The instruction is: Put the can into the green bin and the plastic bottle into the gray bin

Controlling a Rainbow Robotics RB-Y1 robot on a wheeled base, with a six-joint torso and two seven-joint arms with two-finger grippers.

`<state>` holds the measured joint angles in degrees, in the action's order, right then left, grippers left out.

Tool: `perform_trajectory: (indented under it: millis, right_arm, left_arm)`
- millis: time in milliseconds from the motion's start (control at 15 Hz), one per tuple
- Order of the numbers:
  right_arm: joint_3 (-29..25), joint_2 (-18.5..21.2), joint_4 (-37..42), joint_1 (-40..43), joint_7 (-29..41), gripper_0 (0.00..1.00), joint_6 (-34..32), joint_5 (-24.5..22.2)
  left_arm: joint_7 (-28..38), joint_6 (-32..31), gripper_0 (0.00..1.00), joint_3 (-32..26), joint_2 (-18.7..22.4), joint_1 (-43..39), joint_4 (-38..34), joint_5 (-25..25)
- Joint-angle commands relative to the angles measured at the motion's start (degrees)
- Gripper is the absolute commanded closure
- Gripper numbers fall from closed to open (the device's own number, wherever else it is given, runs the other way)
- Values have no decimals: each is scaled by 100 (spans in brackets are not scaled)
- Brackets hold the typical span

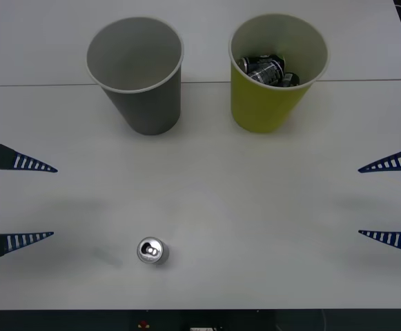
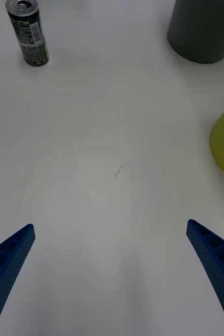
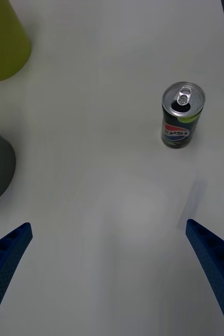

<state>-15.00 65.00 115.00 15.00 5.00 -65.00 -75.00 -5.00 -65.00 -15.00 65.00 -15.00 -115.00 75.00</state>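
The can (image 1: 152, 250) stands upright on the white counter (image 1: 255, 227), near the front edge and a bit to the robot's left of the middle. From above you see its silver top and pull tab. In the left wrist view the can (image 3: 182, 115) shows a red, white and blue logo on its dark side.

The gray bin (image 1: 137, 73) and the green bin (image 1: 276, 71) stand side by side at the back of the counter, apart from each other. The gray bin is on the left and the green bin is on the right. Some dark cans (image 1: 266, 69) lie inside the green bin.

The left tool (image 1: 29, 201) hangs at the left edge of the counter with its two blue fingers wide apart and nothing between them. The right tool (image 1: 383, 201) hangs at the right edge, also spread wide and holding nothing. The can is nearer to the left tool, but not touching it.
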Motion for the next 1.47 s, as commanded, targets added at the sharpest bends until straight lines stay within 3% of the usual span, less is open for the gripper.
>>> perform_trajectory:
  millis: [67,200,467,667,800,1133,1467]
  right_arm:
    - [0,0,0,0,0,0,0,0]
    - [0,0,0,0,0,0,0,0]
    - [0,0,0,0,0,0,0,0]
    - [0,0,0,0,0,0,0,0]
    - [0,0,0,0,0,0,0,0]
    - [0,0,0,0,0,0,0,0]
    - [0,0,0,0,0,0,0,0]
  left_arm:
    - [0,0,0,0,0,0,0,0]
    - [-36,58,0,-126,-269,-21,13,-196]
    - [-71,14,0,-205,-242,-117,-40,-222]
    - [-203,-347,0,-196,-207,-100,399,-513]
    - [-730,-681,0,-170,-172,-29,786,-803]
    - [-1706,-839,0,902,48,225,1762,-1805]
    - [-2453,-892,0,1895,39,630,2456,-2402]
